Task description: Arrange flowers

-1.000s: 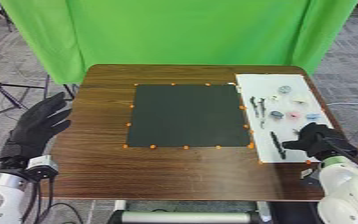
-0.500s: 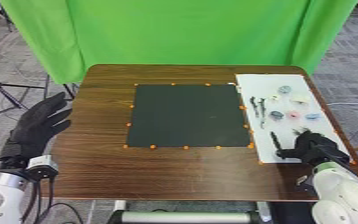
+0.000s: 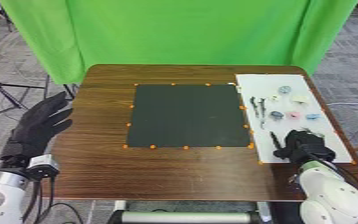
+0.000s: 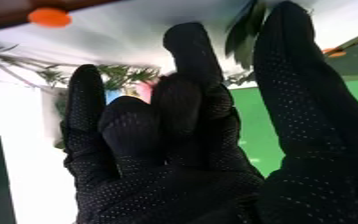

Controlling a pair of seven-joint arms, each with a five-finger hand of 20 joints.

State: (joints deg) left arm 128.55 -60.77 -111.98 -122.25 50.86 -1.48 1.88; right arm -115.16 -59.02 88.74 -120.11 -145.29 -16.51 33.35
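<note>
Six small flower heads (image 3: 293, 115) lie on one white sheet (image 3: 270, 82) at the tabletop's (image 3: 180, 172) right, beside three dark slender pieces (image 3: 262, 106), hard to identify. The right hand (image 3: 307, 146), fingers mostly closed, partly hides greenery (image 4: 122, 75). One dark mat (image 3: 186, 115) adjoins; the left hand (image 3: 39, 124), released, is beyond the left edge.

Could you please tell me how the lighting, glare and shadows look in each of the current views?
Head view: fairly even light, a soft sheen on the near part of the wooden table, darker folds in the green cloth; right wrist view: one white area blown out, soft grey shading on the white sheet, the right hand dark against it.
</note>
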